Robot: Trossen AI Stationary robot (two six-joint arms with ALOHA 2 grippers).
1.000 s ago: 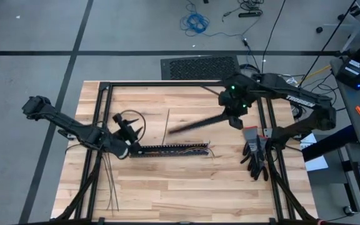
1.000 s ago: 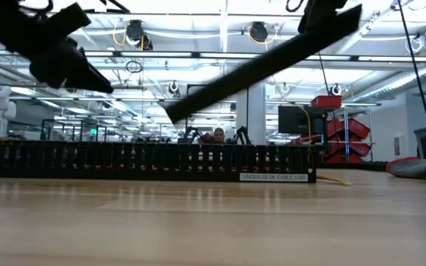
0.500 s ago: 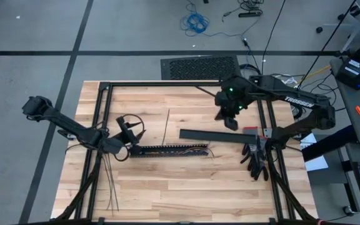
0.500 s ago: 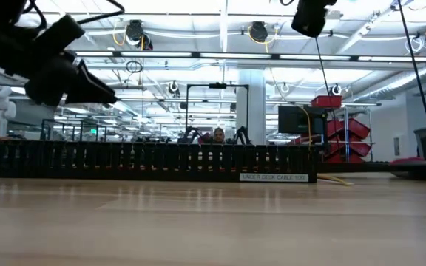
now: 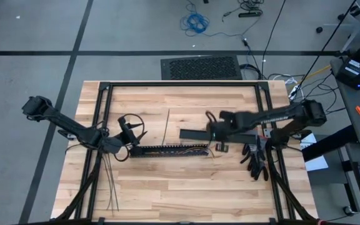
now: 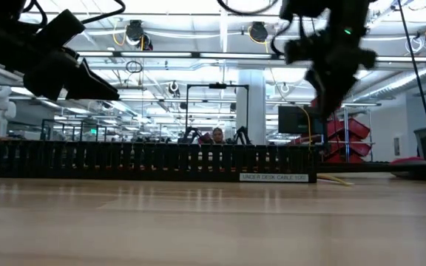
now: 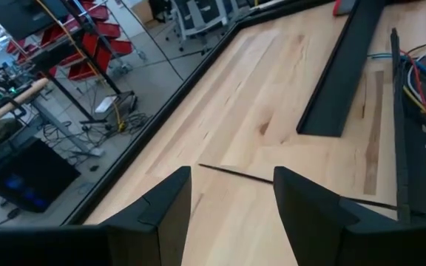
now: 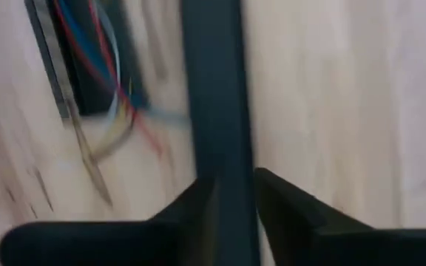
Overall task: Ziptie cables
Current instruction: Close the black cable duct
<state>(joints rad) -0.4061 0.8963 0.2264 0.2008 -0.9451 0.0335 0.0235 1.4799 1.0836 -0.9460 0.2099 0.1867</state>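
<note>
The cables (image 5: 212, 150) lie in a long black slotted duct (image 5: 167, 150), and their coloured ends (image 8: 109, 74) stick out of its right end. A flat black strip (image 5: 195, 134) lies on the table just behind the duct. Several zipties (image 5: 108, 181) lie near the table's front left, and one ziptie (image 7: 231, 174) lies behind the duct. My left gripper (image 5: 129, 142) hovers open by the duct's left end. My right gripper (image 5: 219, 139) hangs open above the strip's right part. In the right wrist view the strip (image 8: 213, 89) shows through the gap between the fingers.
Black gloves (image 5: 255, 156) lie at the table's right edge beside the right arm's frame. A black metal frame (image 5: 105, 87) borders the wooden top. Bare wood lies in front of the duct (image 6: 154, 161).
A second ago my right gripper held the black strip tilted in the air. It has let go, and the strip now lies flat behind the duct. The right gripper has then swung down and toward the table's near left, to just above the strip.
</note>
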